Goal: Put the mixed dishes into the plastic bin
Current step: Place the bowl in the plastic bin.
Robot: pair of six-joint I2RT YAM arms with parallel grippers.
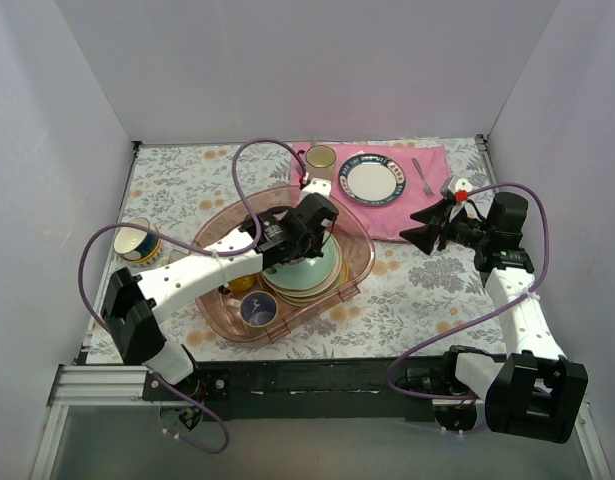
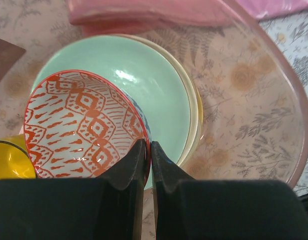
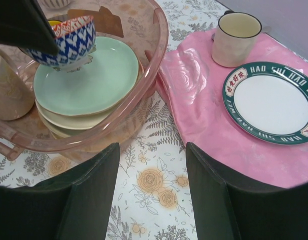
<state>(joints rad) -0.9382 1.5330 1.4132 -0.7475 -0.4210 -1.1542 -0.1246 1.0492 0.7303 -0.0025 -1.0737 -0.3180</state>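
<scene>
My left gripper (image 2: 147,146) is shut on the rim of the small red-and-blue patterned bowl (image 2: 78,125), one finger inside and one outside. The bowl hangs tilted just above the mint-green plate (image 2: 159,85), which tops a stack of cream plates inside the pink plastic bin (image 2: 294,115). The yellow mug (image 2: 8,160) and the grey mug with a blue inside (image 1: 257,308) also stand in the bin (image 1: 217,235). My right gripper (image 3: 152,180) stands open over the floral tablecloth right of the bin, holding nothing. In the top view the left gripper (image 1: 317,222) covers the bowl.
A pink cloth (image 3: 194,100) lies at the back right with a blue-rimmed white plate (image 3: 271,102), a cream mug (image 3: 236,37) and a piece of cutlery (image 1: 423,175) on it. A striped bowl (image 1: 137,240) sits on the table left of the bin.
</scene>
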